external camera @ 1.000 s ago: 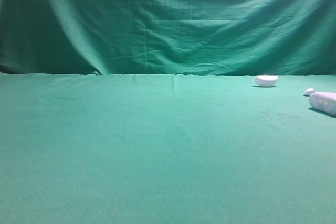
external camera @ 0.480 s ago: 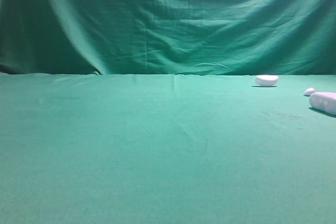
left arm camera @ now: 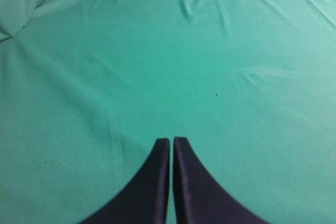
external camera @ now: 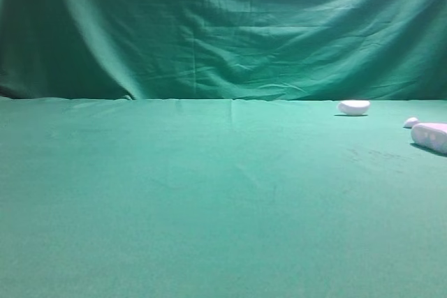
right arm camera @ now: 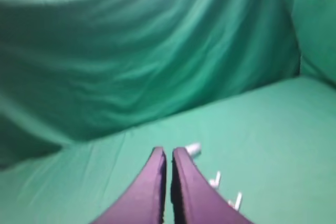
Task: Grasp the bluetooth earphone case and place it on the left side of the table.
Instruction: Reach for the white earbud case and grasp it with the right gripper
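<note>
While the bluetooth earphone case (external camera: pixel 431 136) lies untouched at the far right edge of the worktop (external camera: pixel 209 200), cut by the frame of the high view, neither arm shows there and no grasp has begun. In the right wrist view, small white shapes sit just ahead and to the right of the right gripper (right arm camera: pixel 168 153), too blurred to say which is the case. Its jaws are pressed together, empty. The left gripper (left arm camera: pixel 171 141) hangs over bare cloth with its jaws likewise closed on nothing, the case nowhere in its view.

To do this step well, I judge the right jaws must first spread wide, then come down over the case across its narrow width, since its smooth, rounded, oblong shell could slip from a shallow or lengthwise pinch. The tiny white pebble-like piece (external camera: pixel 411 122) lies just beside the case, so the approach should keep clear of it; the half-round bowl-shaped piece (external camera: pixel 354 107) sits farther off.

The case looks glossy white with a faint lavender tint; the cloth is matte green, lightly creased, soft under a press.
</note>
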